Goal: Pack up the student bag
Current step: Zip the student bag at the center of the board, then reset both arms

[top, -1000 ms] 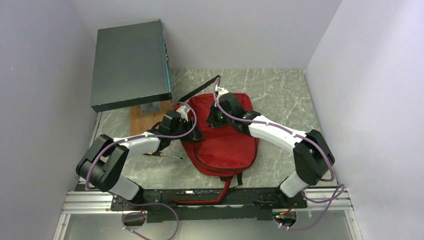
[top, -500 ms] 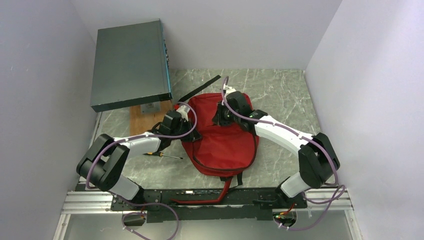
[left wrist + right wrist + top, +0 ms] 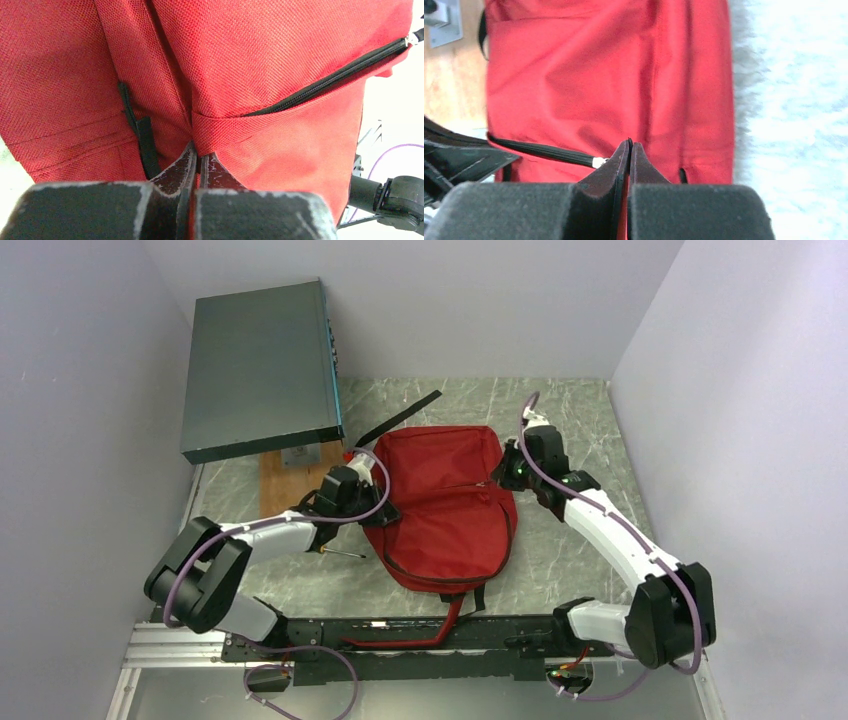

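Note:
The student bag (image 3: pixel 445 515), a dark red backpack, lies flat on the table with its front zip pocket facing up. My left gripper (image 3: pixel 384 508) is at the bag's left edge. In the left wrist view it (image 3: pixel 200 159) is shut on a fold of the red fabric (image 3: pixel 280 60), just below the black zip line (image 3: pixel 330 80). My right gripper (image 3: pixel 502 474) is at the bag's right edge. In the right wrist view it (image 3: pixel 629 146) is shut at the end of the zip (image 3: pixel 544 151), right beside the silver slider (image 3: pixel 599 161), apparently on its pull.
A grey box (image 3: pixel 262 365) leans at the back left above a wooden board (image 3: pixel 285 480). A screwdriver (image 3: pixel 338 553) lies beside my left arm. A black strap (image 3: pixel 400 418) trails behind the bag. A red shoulder strap (image 3: pixel 452 612) runs toward the near rail.
My right gripper has moved right from the bag's middle to its right edge, drawing the zip slider along the pocket. My left gripper has closed at the left edge.

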